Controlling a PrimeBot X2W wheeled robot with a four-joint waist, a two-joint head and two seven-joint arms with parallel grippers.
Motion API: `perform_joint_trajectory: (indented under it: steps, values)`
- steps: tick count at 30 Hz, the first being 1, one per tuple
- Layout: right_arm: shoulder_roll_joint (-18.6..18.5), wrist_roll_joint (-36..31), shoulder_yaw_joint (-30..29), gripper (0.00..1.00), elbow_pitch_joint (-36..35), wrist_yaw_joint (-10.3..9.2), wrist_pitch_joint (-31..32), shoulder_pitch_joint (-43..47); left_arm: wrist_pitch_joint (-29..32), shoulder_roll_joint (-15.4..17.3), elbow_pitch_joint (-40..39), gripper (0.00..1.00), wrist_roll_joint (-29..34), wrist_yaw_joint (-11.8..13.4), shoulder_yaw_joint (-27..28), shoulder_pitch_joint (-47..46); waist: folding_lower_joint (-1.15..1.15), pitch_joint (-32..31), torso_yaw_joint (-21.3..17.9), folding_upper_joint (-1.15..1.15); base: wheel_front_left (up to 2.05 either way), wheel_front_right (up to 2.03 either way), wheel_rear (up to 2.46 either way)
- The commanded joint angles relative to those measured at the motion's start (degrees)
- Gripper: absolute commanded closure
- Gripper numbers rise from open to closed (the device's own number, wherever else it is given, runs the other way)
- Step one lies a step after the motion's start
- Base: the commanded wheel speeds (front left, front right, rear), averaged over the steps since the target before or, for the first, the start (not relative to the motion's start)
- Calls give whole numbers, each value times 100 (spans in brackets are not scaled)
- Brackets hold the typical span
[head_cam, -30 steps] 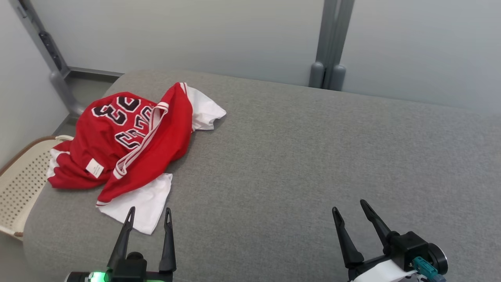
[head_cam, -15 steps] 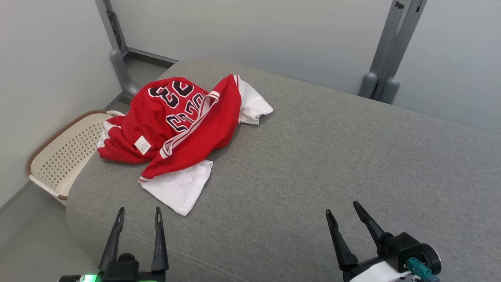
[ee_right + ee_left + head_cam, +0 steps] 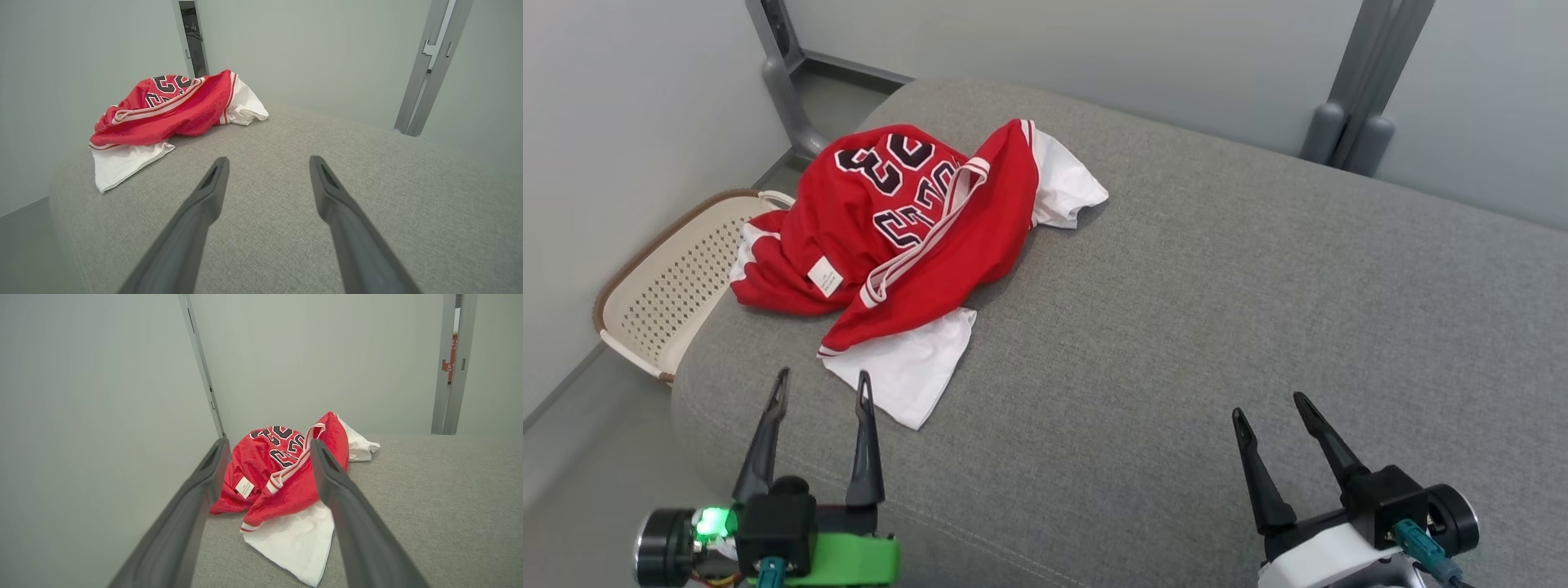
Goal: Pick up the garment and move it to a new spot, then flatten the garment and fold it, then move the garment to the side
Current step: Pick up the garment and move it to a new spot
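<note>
The left tool is being held at the lower left of the head view, its fingers spread apart and empty, pointing up the frame towards the white hem of the garment. The garment is lying crumpled at the upper left, on the grey cushion beside a pale basket. The right tool is being held at the lower right, likewise spread and empty, well apart from the cloth. The pick-up is judged to be still to come. A forward reach and a pinch on a raised fold are being called for.
</note>
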Motion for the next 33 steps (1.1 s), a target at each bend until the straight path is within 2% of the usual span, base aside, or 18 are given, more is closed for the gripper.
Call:
perform_joint_trajectory:
  steps: [1, 3, 7, 13, 19, 23, 28, 33]
  values:
    - [-66, -102, -56, 0, -65, -4, -18, -128, -4, -11, -66, 0, -20, -26, 26, -252, 0, 523, -67, 0, 0, 0, 0]
    - [-195, -196, -141, 0, -131, -5, -18, -236, -4, -27, -125, 0, -44, -42, 57, -562, 0, 841, -139, 0, 0, 0, 0]
    - [-403, -263, -252, 0, -235, -5, -19, -396, -4, 83, 15, 0, -91, -231, 156, -1255, 0, 1361, -284, 0, 0, 0, 0]
    - [-646, -303, -372, 0, -404, -5, -18, -616, -4, 445, 605, 0, -64, -601, 305, -2517, 0, 1919, -538, 0, 0, 0, 0]
    - [-815, -346, -478, 0, -604, -6, -18, -845, -4, 726, 1843, 0, -161, -1127, 254, -3906, 0, 2417, -817, 0, 0, 0, 0]
    - [-812, -357, -569, 0, -750, -5, -18, -1000, -4, 760, 2883, 0, -219, -1316, 152, -4580, 0, 2686, -1012, 0, 0, 0, 0]
    - [-745, -404, -699, 0, -963, -5, -18, -1162, -5, 706, 4060, 0, -297, -1386, 60, -5103, 0, 2956, -1257, 0, 0, 0, 0]
    - [-726, -430, -771, 0, -1102, -5, -18, -1221, -4, 670, 4903, 0, -293, -1197, 84, -5417, 0, 3165, -1433, 0, 0, 0, 0]
